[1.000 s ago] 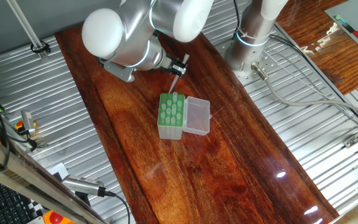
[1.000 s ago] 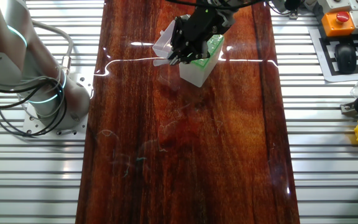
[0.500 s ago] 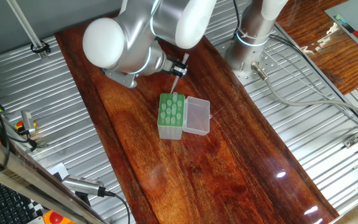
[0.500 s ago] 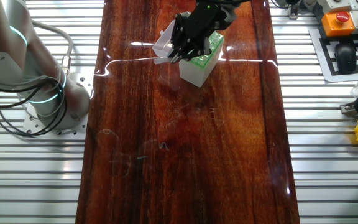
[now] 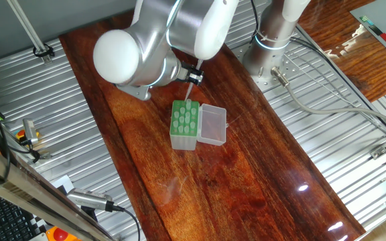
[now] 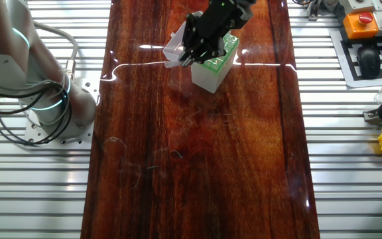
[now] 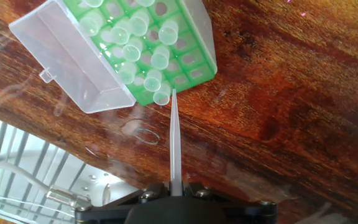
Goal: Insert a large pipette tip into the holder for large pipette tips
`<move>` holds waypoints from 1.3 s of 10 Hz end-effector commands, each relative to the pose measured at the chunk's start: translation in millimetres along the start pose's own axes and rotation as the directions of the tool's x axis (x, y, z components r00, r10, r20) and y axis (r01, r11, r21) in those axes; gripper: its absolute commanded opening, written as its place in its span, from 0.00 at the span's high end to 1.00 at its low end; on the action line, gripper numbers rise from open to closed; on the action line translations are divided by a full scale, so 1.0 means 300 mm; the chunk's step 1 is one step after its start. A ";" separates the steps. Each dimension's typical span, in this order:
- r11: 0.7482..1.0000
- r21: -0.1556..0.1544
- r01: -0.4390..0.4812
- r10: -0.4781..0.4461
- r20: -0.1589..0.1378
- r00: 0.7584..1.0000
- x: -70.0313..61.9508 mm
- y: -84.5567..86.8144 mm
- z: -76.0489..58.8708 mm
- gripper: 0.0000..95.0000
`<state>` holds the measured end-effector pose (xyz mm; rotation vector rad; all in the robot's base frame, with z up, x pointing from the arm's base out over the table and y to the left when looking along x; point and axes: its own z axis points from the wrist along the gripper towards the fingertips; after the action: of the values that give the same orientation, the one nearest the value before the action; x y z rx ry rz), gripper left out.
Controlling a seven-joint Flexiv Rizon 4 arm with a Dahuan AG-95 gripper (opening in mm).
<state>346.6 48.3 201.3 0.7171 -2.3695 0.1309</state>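
End effector (image 7: 174,190): closed on the wide end of the large pipette tip (image 7: 174,140), narrow end pointing at the near edge of the holder for large pipette tips (image 7: 157,46). Holder: pale green, several tips seated, clear lid (image 7: 67,59) hinged open alongside, standing on dark wooden surface (image 7: 278,93).

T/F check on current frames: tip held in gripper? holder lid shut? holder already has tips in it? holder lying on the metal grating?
1. The gripper holds the large pipette tip. True.
2. The clear lid is shut over the holder. False: it is swung open beside it.
3. The holder already carries several tips. True.
4. The holder sits on the metal grating. False: it stands on the wooden board.
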 end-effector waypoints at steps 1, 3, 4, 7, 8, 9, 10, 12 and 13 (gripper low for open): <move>1.000 0.007 0.005 -0.005 -0.005 1.000 0.001 -0.002 0.001 1.00; 0.999 0.025 0.020 -0.019 -0.021 1.000 0.005 -0.009 0.000 1.00; 0.999 0.026 0.024 -0.024 -0.022 0.999 0.010 -0.015 -0.001 1.00; 0.998 0.038 0.042 -0.040 -0.044 0.998 0.028 -0.035 -0.007 1.00; 0.998 0.040 0.044 -0.042 -0.047 0.998 0.033 -0.041 -0.009 1.00; 0.998 0.039 0.047 -0.045 -0.050 0.998 0.036 -0.044 -0.010 1.00; 0.998 0.038 0.047 -0.045 -0.053 0.998 0.038 -0.047 -0.010 1.00; 0.998 0.026 0.057 -0.055 -0.076 0.996 0.040 -0.049 -0.012 1.00; 0.997 0.029 0.067 -0.063 -0.111 0.992 0.041 -0.049 -0.013 1.00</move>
<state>347.1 30.4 210.1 0.7808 -2.2578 0.1683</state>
